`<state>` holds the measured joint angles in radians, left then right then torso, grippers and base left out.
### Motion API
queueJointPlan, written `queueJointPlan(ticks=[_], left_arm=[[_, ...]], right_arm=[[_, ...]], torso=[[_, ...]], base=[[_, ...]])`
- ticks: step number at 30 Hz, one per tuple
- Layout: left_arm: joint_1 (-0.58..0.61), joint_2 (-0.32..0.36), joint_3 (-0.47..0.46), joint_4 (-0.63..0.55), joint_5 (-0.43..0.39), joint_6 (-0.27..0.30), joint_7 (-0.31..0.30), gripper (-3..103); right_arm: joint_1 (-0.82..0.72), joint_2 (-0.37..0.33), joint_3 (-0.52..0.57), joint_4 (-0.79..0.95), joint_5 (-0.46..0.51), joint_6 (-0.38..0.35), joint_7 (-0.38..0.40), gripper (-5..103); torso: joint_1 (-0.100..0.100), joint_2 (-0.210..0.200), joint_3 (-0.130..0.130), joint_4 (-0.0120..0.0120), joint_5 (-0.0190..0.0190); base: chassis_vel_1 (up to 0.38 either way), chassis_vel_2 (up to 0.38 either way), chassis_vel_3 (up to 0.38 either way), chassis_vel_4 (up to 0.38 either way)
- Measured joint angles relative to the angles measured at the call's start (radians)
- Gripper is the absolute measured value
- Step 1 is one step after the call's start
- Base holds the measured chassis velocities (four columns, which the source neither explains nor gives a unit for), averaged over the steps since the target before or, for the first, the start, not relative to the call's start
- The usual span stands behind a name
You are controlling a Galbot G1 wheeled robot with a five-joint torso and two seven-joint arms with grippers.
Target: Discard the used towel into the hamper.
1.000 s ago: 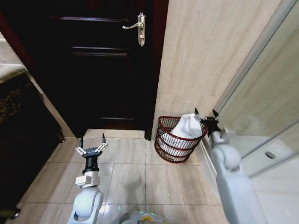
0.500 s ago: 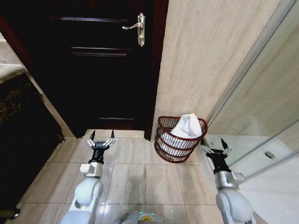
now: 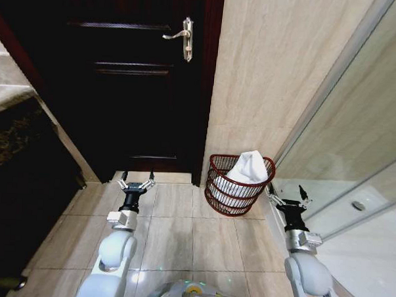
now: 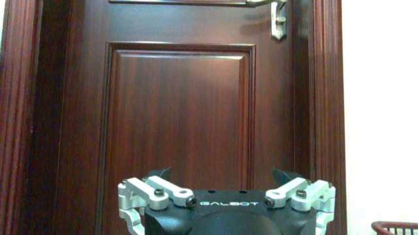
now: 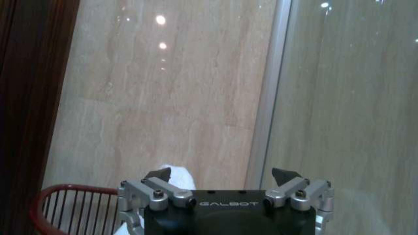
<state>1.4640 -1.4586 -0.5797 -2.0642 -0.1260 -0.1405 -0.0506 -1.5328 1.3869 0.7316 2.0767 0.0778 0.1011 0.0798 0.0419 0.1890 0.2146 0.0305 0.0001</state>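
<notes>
Pincer state, right [image 3: 287, 195]: fingers spread wide, nothing between them; it hangs low over the tiled floor [image 3: 181, 233], just right of the hamper [image 3: 238, 186] and apart from its rim. In the right wrist view the same pincer [image 5: 222, 174] points at the beige stone wall [image 5: 156, 98], with the hamper's red-brown rim [image 5: 58, 193] and a white corner of the towel [image 5: 176, 176] off to one side of it.

Left pincer [image 3: 137, 179]: also wide, empty, held low over the floor on the left, near the foot of the dark wooden door [image 3: 128, 86]. In the left wrist view this pincer [image 4: 224, 174] faces the door panel [image 4: 179, 112] squarely, with the metal lever handle [image 4: 277, 17] above.

Hamper: stands on the floor at the far side, against the beige wall, right of the door and left of the glass shower partition [image 3: 356, 129]. White towel [image 3: 248, 168] lies inside it, bunched up and rising above the rim.
</notes>
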Motion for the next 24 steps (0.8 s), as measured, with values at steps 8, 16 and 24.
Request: queueJointPlan(ticks=[8,16,24], left_arm=[[0.012,-0.005,-0.006,0.002,0.006,-0.021,-0.002,100],[0.022,-0.008,-0.007,0.001,0.021,-0.038,-0.005,100],[0.012,-0.006,-0.006,0.009,0.047,-0.039,-0.021,100]], right_arm=[[-0.004,0.014,-0.014,0.0,-0.01,0.002,-0.002,100],[-0.015,0.024,-0.019,-0.001,-0.012,0.008,-0.003,100],[-0.019,0.031,-0.019,0.003,-0.015,0.009,-0.004,100]], torso=[[0.0,0.0,0.0,0.0,-0.0002],[0.0,0.0,0.0,-0.0001,-0.0002],[0.0,0.0,0.0,0.0,-0.0001]], base=[[0.039,0.042,-0.041,-0.035],[0.076,0.087,-0.076,-0.086],[0.062,0.06,-0.063,-0.062]])
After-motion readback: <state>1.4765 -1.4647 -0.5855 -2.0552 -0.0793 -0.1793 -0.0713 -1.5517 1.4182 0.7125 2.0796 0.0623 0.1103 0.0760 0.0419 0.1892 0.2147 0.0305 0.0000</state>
